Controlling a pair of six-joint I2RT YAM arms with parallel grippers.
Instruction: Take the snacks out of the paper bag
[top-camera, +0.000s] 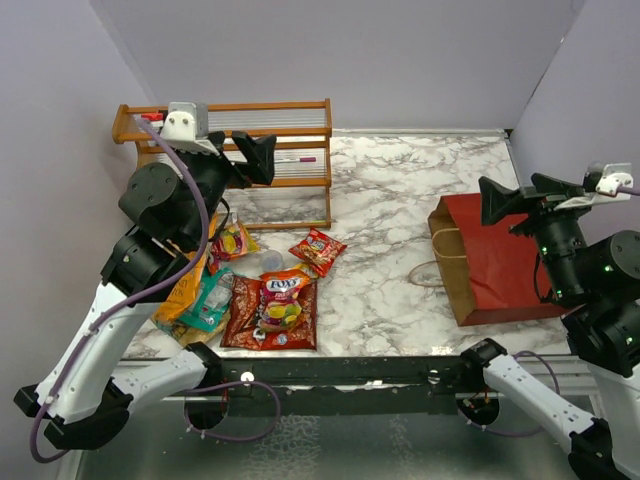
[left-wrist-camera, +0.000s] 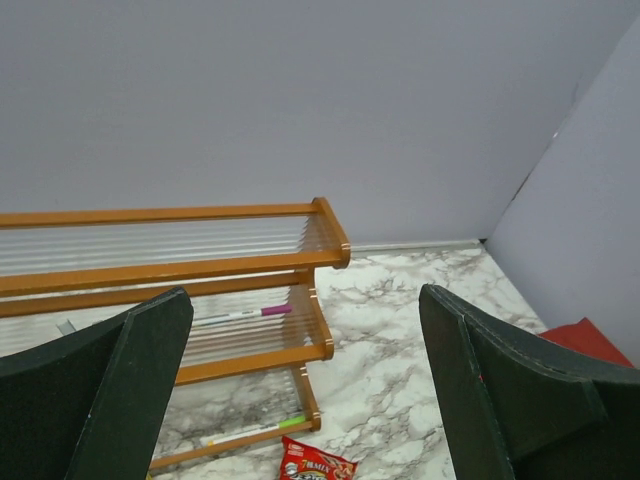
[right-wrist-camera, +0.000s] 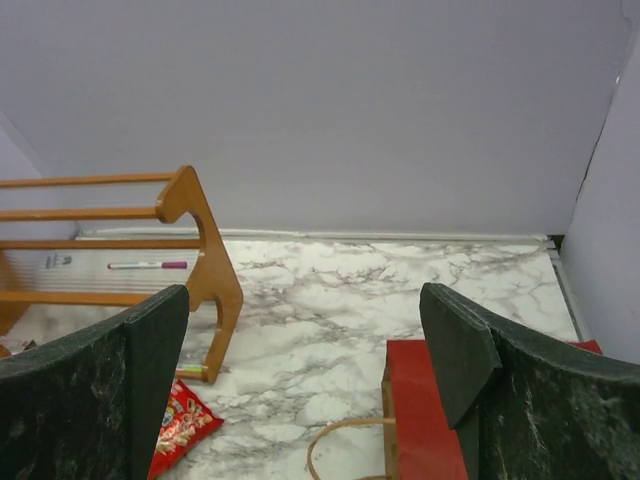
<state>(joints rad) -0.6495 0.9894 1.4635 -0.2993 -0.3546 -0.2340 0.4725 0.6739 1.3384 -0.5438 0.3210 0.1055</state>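
The dark red paper bag (top-camera: 495, 262) lies flat on the marble table at the right, its loop handle (top-camera: 428, 272) pointing left. The bag (right-wrist-camera: 428, 420) also shows at the lower right of the right wrist view. My right gripper (top-camera: 520, 197) hangs open and empty above the bag's far end (right-wrist-camera: 305, 385). The snacks lie in a loose pile at the left: a small red packet (top-camera: 318, 249), a big red packet (top-camera: 275, 311), a teal one (top-camera: 208, 301) and an orange one (top-camera: 183, 290). My left gripper (top-camera: 255, 158) is raised in front of the wooden rack, open and empty (left-wrist-camera: 305, 385). The small red packet (left-wrist-camera: 312, 465) lies below it.
A wooden rack (top-camera: 270, 140) with markers stands at the back left. A small clear round container (top-camera: 265, 262) sits among the packets. Grey walls close in the back and both sides. A black rail (top-camera: 350, 370) runs along the near edge.
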